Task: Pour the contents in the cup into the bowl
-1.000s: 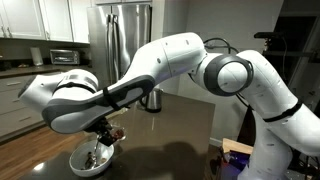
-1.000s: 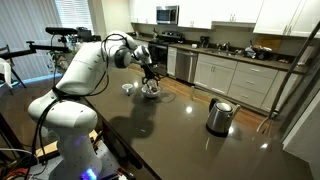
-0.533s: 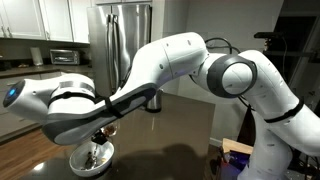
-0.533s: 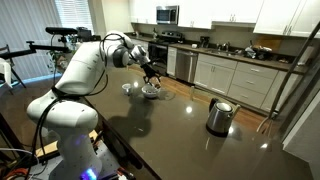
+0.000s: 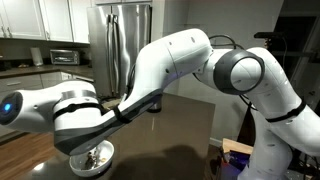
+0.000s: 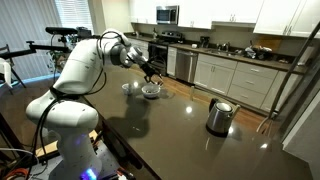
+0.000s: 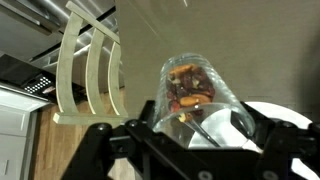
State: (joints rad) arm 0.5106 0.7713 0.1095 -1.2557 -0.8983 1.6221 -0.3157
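The end effector is clamped on the cup, one dark finger to each side of the glass at the bottom of the wrist view. The grip sits high on the wall, near the rim, but the mouth stays free for pouring. The brown bits are bunched together inside the glass, and none can be seen falling. The cup looks tipped away from upright, though its exact angle is hard to read.

In an exterior view the end effector hangs just above the bowl, in the upper middle of the frame. That position fits a pour, since whatever leaves the glass should drop inside the rim rather than onto the bench. A white curve at the right edge of the wrist view is likely the bowl, so the cup may be a little off its centre.

In an exterior view the bowl sits at lower left, and the arm covers the cup completely.

I judge the pour to be under way but not finished. More wrist roll seems needed, and a slow roll would keep the bits from scattering. The kettle stands well apart at lower right, clear of the work.
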